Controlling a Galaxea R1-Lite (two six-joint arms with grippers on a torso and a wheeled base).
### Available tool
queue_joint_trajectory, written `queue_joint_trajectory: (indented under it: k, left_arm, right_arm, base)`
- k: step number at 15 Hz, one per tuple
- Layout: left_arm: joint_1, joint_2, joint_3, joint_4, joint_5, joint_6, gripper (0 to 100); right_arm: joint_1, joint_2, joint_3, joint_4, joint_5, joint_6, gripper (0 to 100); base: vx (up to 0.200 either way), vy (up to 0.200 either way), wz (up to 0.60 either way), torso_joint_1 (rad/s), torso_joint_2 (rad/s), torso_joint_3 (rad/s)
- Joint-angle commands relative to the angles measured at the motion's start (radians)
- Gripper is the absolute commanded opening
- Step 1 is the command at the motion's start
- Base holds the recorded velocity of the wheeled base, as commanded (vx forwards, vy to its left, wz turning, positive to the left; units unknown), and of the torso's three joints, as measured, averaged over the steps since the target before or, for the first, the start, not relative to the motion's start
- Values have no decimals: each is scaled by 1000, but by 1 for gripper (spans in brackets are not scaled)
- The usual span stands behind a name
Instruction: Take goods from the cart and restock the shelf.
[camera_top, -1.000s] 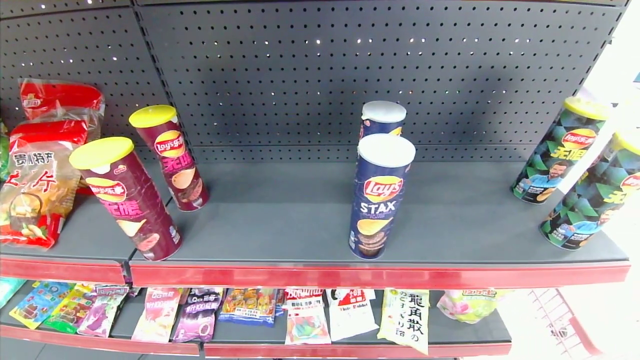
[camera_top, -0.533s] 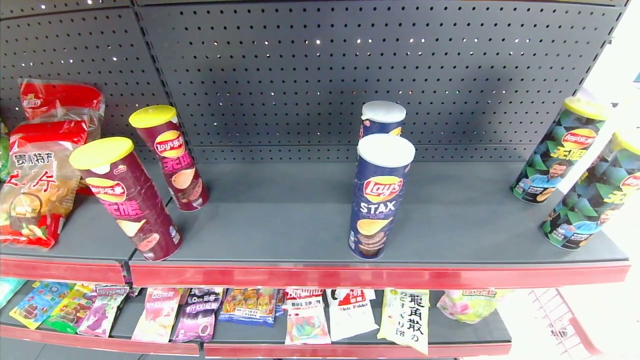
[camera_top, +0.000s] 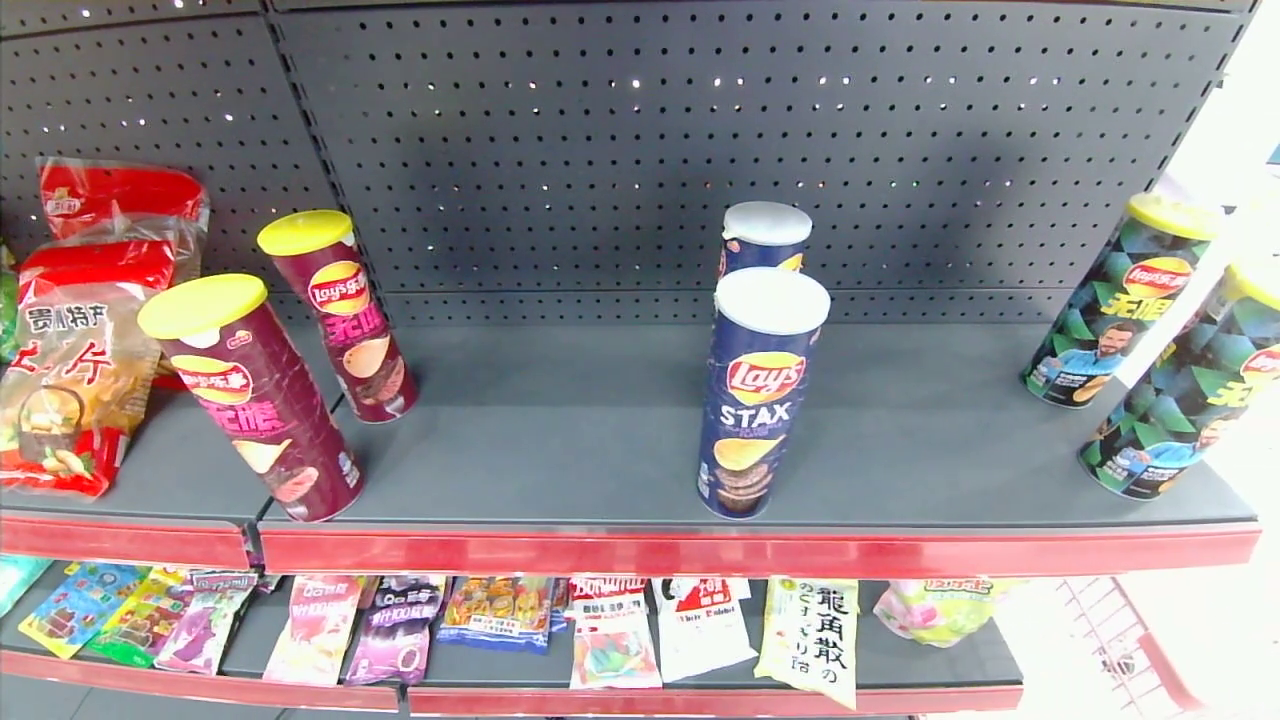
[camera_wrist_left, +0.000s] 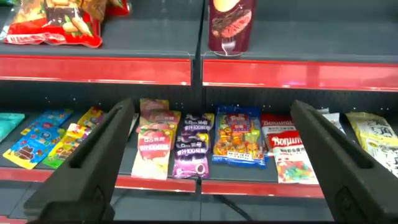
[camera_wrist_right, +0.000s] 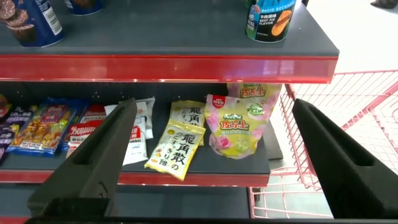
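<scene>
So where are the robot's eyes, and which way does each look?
Head view: on the robot's head, looking forward and down at the upper shelf of chip cans.
Left wrist view: on the left wrist, facing snack packets on the lower shelf, framed by the open left gripper.
Right wrist view: on the right wrist, facing the lower shelf's right end and the cart, framed by the open right gripper.
Shared: head and right wrist both show the blue can.

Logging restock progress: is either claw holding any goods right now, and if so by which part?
Nothing is held. The left claw and the right claw are both open and empty, facing the shelf.
</scene>
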Motion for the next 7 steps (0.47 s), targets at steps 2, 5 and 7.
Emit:
queue_joint_trajectory:
  k: [2, 5, 7]
  left_arm:
    - [2, -1, 0, -1, 4, -1, 100]
    - [0, -1, 0, 0, 6, -8, 100]
    - [2, -1, 0, 0, 7, -15, 100]
  right_arm:
    - [0, 1, 1, -1, -8, 2, 100]
    - [0, 1, 1, -1, -8, -1, 100]
    - [0, 1, 1, 0, -7, -1, 100]
  base:
    - [0, 0, 0, 0, 0, 0]
    - [0, 0, 0, 0, 0, 0]
    - [0, 0, 0, 0, 0, 0]
